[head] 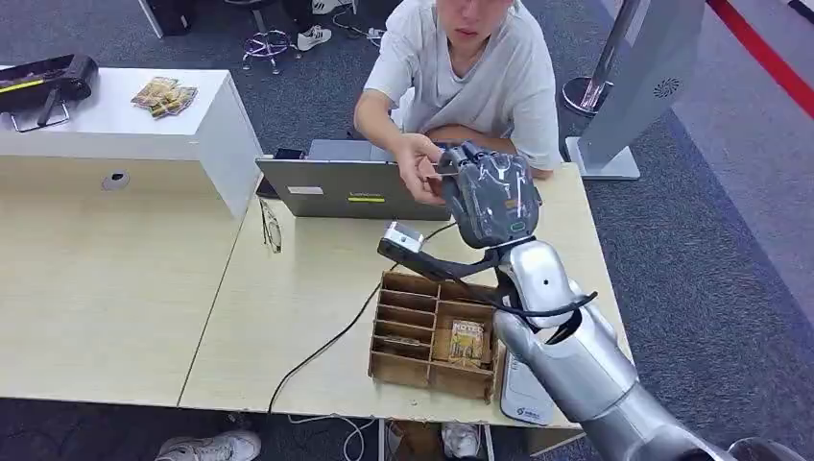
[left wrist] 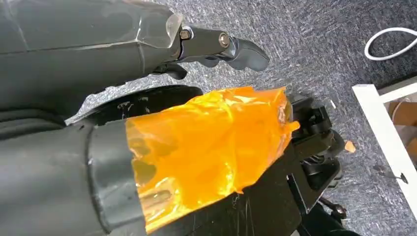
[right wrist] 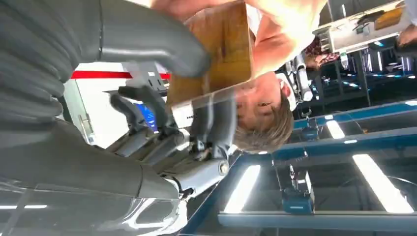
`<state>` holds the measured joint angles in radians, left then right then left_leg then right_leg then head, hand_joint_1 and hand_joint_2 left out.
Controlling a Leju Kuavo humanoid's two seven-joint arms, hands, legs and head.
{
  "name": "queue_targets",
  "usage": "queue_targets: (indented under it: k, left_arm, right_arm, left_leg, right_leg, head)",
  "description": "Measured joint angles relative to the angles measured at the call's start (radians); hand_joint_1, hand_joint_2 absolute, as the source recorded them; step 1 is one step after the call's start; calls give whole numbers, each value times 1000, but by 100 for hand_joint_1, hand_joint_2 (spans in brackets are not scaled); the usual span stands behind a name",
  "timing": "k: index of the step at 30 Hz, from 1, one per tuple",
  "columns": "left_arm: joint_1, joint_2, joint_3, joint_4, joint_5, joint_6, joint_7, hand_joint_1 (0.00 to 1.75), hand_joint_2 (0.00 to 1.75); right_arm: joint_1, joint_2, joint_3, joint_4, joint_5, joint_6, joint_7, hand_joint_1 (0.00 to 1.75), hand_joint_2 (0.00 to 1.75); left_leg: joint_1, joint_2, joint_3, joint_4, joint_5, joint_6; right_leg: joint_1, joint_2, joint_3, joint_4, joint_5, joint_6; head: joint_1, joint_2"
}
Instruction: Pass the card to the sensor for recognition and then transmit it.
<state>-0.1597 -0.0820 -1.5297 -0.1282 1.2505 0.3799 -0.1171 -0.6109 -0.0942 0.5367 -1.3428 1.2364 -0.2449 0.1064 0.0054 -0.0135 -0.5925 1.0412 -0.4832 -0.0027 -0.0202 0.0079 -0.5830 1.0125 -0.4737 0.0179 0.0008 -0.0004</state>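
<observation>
My right hand [head: 490, 197] is raised over the far side of the table, in front of a seated person. It is open, with a brown card [right wrist: 221, 54] between its thick thumb [right wrist: 147, 44] and darker fingers. From the head view the card [head: 444, 165] is seen edge-on, and the person's hand [head: 419, 168] has taken hold of its far end. The small sensor [head: 403, 237] stands on a dark stalk just below and left of my hand. My left hand [left wrist: 196, 147], wrapped in orange film, hangs above grey carpet and holds nothing.
A wooden slotted card box [head: 432, 331] with cards in it sits near the table's front edge. A white device [head: 523, 389] lies beside it. A grey laptop [head: 336, 187] stands behind the sensor, glasses [head: 270, 226] at its left. A cable [head: 326, 346] crosses the table.
</observation>
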Motion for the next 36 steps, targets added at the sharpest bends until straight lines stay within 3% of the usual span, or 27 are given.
queue_targets:
  k: [1,11,19,29,32,36]
  left_arm:
    - [0,0,0,0,0,0,0,0,0]
    - [1,0,0,0,13,0,-1,0,0]
    - [7,0,0,0,42,11,-20,0,0]
    - [25,1,0,0,82,29,-41,0,0]
    - [28,1,1,0,96,32,-44,0,0]
    - [28,1,1,0,98,33,-45,0,0]
  right_arm:
    - [0,3,2,3,2,-2,5,0,0]
    - [2,10,19,-5,14,-24,17,0,0]
    - [69,6,18,-89,11,-101,7,0,0]
    - [241,-21,2,-251,-85,-204,-80,0,0]
    - [291,-24,-3,-290,-178,-214,-136,0,0]
    - [300,-25,-3,-296,-193,-214,-145,0,0]
  left_leg:
    - [0,0,0,0,0,0]
    - [0,0,0,0,0,0]
    - [0,0,0,0,0,0]
    - [0,0,0,0,-1,0]
    - [0,0,0,0,-1,0]
    - [0,0,0,0,-1,0]
  right_leg:
    - [0,0,0,0,0,0]
    - [0,0,0,0,0,0]
    - [0,0,-1,0,0,0]
    - [0,0,0,-1,0,0]
    - [0,0,0,-1,0,0]
    - [0,0,0,-1,0,0]
  head:
    - [0,0]
    - [0,0]
    - [0,0]
    - [0,0]
    - [0,0]
    - [0,0]
